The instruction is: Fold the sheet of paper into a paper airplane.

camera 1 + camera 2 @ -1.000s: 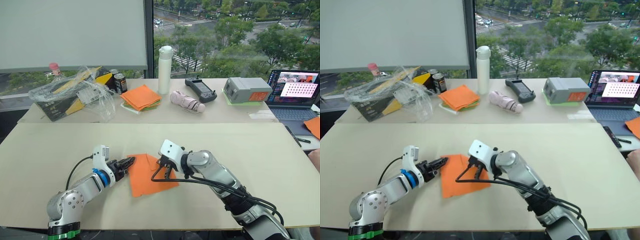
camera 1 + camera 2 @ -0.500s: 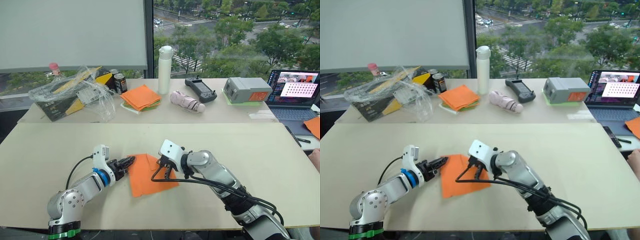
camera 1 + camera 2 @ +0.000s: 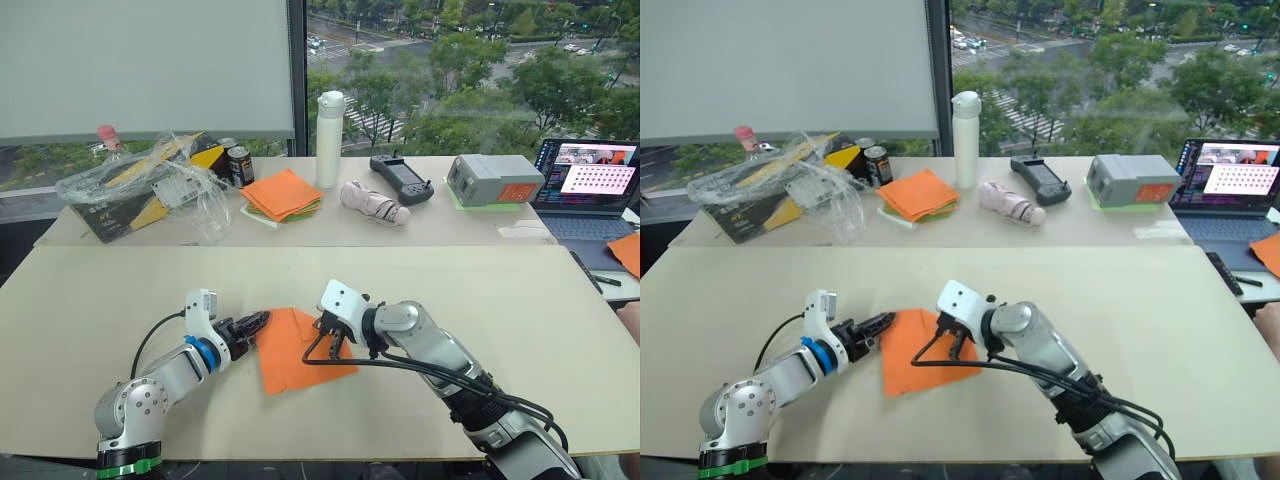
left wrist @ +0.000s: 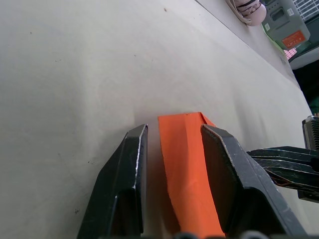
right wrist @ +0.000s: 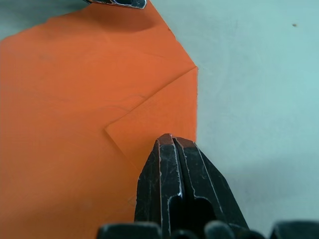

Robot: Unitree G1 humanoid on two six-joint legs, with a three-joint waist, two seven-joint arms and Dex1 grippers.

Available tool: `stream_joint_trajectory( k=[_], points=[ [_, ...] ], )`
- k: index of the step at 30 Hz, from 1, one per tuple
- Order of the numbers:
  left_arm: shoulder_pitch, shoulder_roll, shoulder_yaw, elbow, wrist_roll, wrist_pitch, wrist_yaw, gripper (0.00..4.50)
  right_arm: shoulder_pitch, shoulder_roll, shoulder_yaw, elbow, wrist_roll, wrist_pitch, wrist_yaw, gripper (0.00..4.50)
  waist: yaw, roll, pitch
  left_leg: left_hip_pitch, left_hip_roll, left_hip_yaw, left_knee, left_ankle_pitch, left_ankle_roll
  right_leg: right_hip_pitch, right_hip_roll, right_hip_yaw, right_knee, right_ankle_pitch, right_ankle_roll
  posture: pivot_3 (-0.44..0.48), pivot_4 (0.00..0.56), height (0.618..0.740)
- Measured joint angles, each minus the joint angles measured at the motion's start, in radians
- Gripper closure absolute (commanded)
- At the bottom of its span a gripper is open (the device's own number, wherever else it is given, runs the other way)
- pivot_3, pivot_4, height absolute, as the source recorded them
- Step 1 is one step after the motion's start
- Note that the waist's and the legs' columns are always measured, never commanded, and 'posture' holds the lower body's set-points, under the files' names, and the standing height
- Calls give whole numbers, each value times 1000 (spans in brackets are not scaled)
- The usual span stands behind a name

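Note:
The sheet of paper (image 3: 298,352) lies flat on the near beige table (image 3: 480,290), bright orange, with its top right corner folded over into a small flap (image 5: 159,119). My left gripper (image 3: 260,321) rests at the sheet's left corner. In the left wrist view it (image 4: 174,128) stands open, with a creased strip of the paper (image 4: 187,169) between the two fingers. My right gripper (image 3: 323,338) is shut, and its joined tips (image 5: 169,140) press down on the folded flap.
On the far table stand a pile of orange and green sheets (image 3: 283,194), a white bottle (image 3: 330,139), a plastic-wrapped box (image 3: 150,190), a can (image 3: 240,165), a black controller (image 3: 402,178), a grey box (image 3: 493,180) and a laptop (image 3: 590,185).

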State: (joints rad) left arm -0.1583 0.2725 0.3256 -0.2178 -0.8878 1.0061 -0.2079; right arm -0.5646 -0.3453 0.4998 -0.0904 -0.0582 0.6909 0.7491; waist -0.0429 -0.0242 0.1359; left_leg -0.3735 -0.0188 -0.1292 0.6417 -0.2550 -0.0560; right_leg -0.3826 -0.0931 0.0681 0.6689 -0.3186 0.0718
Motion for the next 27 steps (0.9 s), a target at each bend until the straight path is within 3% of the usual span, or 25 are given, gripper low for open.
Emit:
stream_joint_trajectory(
  k=[6, 22, 27],
  points=[
    [0, 0, 1, 7, 1, 0, 5, 4469, 3, -1, 0, -8, -1, 0, 0, 4499, 0, 0, 0, 0, 0, 0, -1, 0, 0, 0, 0, 0, -2, 0, 0, 0, 150, 740],
    [-77, -3, -2, -63, -50, 51, 88, 4469, 8, 0, 0, -10, -9, 4, 0, 4499, 0, 0, 0, -2, 0, 0, -1, 0, 0, 0, 0, 0, -3, 0, 0, 0, 150, 740],
    [-108, 62, -89, -128, -17, 68, 90, 4469, 8, 3, 0, -9, -9, 4, 0, 4499, -3, 0, 0, -2, 0, 0, -1, 0, 0, -1, 0, 0, -3, 0, 0, 0, 150, 740]
  ],
)
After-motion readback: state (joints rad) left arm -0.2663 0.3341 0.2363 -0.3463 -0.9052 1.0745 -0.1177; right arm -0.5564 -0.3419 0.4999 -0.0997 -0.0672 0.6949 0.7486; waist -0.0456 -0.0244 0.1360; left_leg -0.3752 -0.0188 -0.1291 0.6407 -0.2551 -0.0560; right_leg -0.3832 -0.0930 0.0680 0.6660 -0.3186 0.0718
